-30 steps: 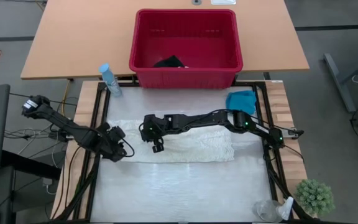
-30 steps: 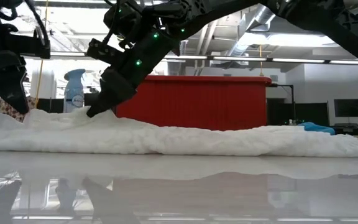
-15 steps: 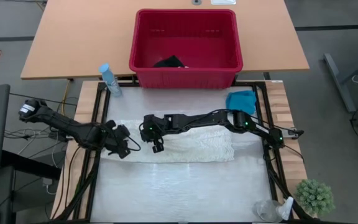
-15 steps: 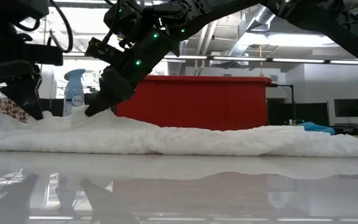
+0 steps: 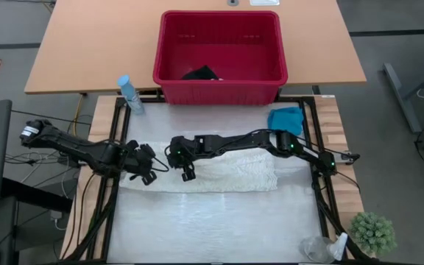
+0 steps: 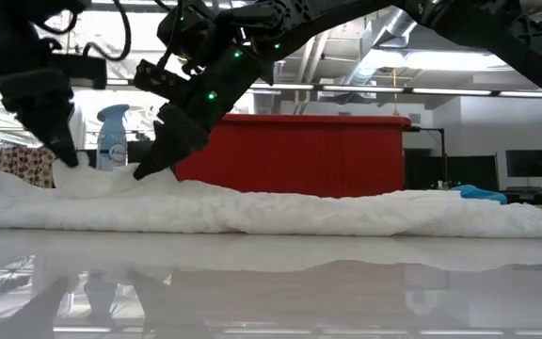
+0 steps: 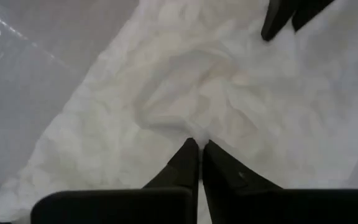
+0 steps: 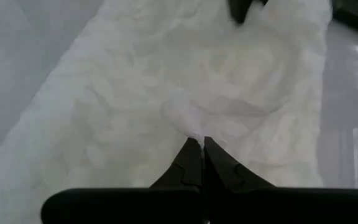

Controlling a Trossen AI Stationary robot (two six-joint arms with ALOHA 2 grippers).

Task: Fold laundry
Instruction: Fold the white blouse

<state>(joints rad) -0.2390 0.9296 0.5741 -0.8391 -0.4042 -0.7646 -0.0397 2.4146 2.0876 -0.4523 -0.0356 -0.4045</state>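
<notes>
Cream-white cloth [image 5: 212, 171]: spread across mid-tabletop, left end bunched. Left gripper [image 5: 147, 177] and right gripper [image 5: 187, 174]: jaws closed, each pinching a ridge of that end, likely to lift it for a fold. Wrist views show the pinches; the high and low views show the turquoise garment [image 5: 285, 119] at the right edge.

Beyond the glossy white tabletop [image 5: 212, 228] stands a light wooden desk [image 5: 87, 51] on a grey floor [image 5: 403, 184], with a dark monitor [image 6: 530, 165] and bright ceiling strip lights [image 6: 440, 61] in the room behind.
</notes>
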